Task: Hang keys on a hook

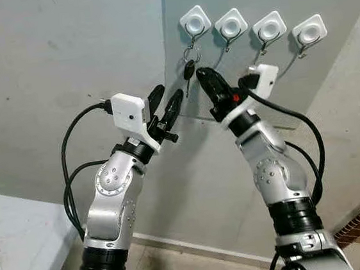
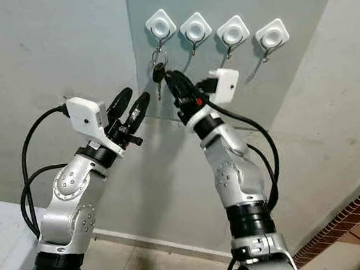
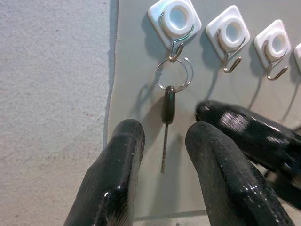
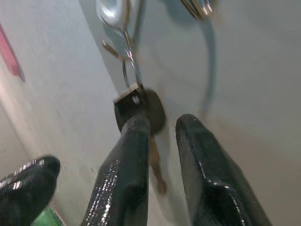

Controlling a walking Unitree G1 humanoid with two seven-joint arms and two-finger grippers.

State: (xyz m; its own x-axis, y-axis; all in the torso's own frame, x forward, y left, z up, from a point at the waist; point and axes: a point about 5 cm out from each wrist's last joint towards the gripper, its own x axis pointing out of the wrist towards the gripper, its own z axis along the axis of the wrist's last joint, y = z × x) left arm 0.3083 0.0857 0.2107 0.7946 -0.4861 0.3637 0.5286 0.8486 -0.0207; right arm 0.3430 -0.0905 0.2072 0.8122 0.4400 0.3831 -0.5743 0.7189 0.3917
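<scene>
Keys (image 3: 167, 106) hang by their ring from the leftmost hook (image 1: 195, 25) on the grey panel (image 1: 342, 85). Right gripper (image 1: 205, 81), arm raised, points toward eleven o'clock just beside the key head, fingers parted and empty. Left gripper (image 1: 167, 104) reaches toward one o'clock below, fingers open.

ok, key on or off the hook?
On. The black-headed key hangs by its metal ring from the leftmost white square hook; both grippers' fingers are open.
</scene>
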